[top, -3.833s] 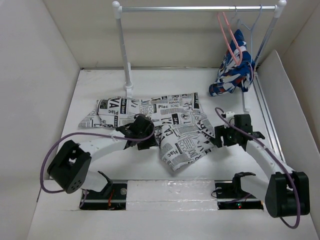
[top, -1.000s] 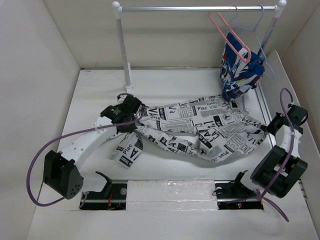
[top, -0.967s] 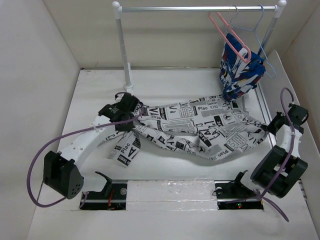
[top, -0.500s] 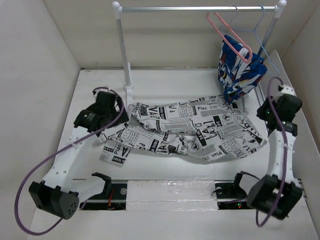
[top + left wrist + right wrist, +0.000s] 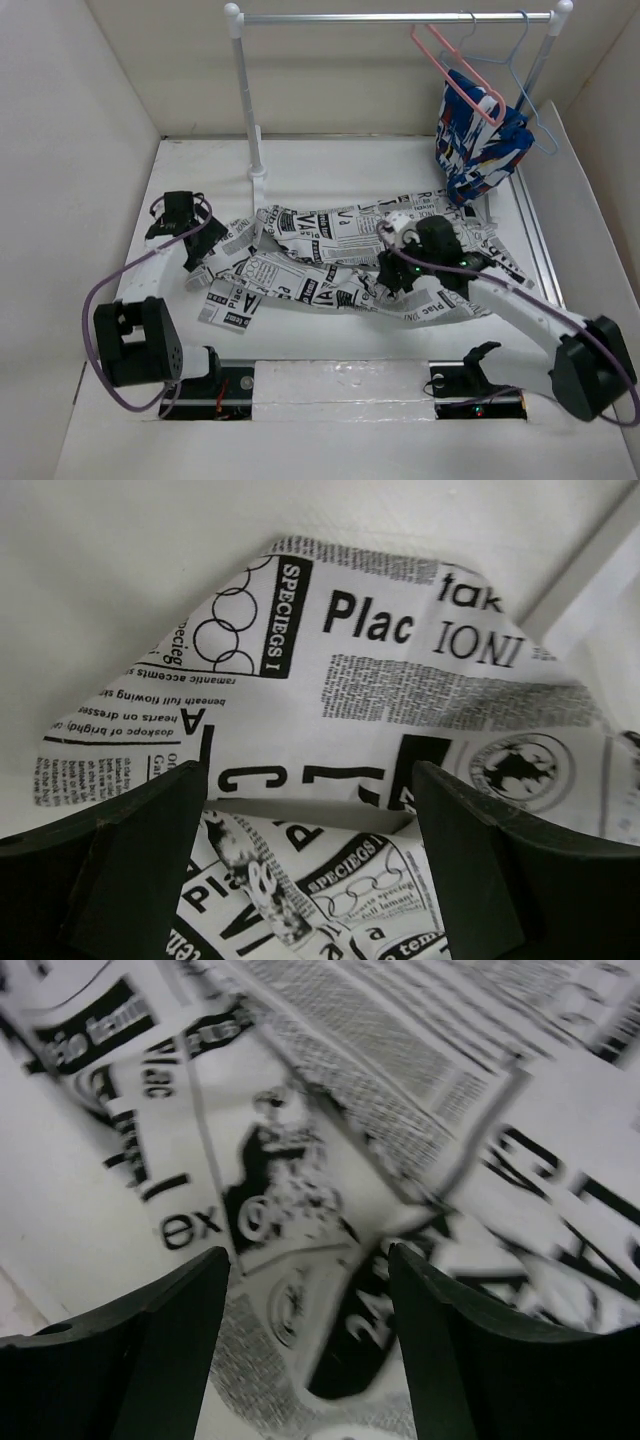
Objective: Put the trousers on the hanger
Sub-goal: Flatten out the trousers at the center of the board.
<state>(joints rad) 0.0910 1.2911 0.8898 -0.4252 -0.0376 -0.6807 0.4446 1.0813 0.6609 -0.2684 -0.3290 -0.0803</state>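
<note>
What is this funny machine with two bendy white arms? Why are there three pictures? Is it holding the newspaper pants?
It is a robot with two arms fixed at the near edge of a white table. Each arm ends in a gripper, a hand with only two fingers. The big picture is taken from above and behind the arms. The other two come from little cameras on the wrists, so the dark shapes at the bottom are the robot's own fingers. On the table lie the trousers, white with black newspaper print, spread out and crumpled. At the back stands a rail. From it hang the pink hanger, a pale blue hanger and a blue, white and red garment. The left gripper and the right gripper are both open over the cloth. Nothing is held right now.
</note>
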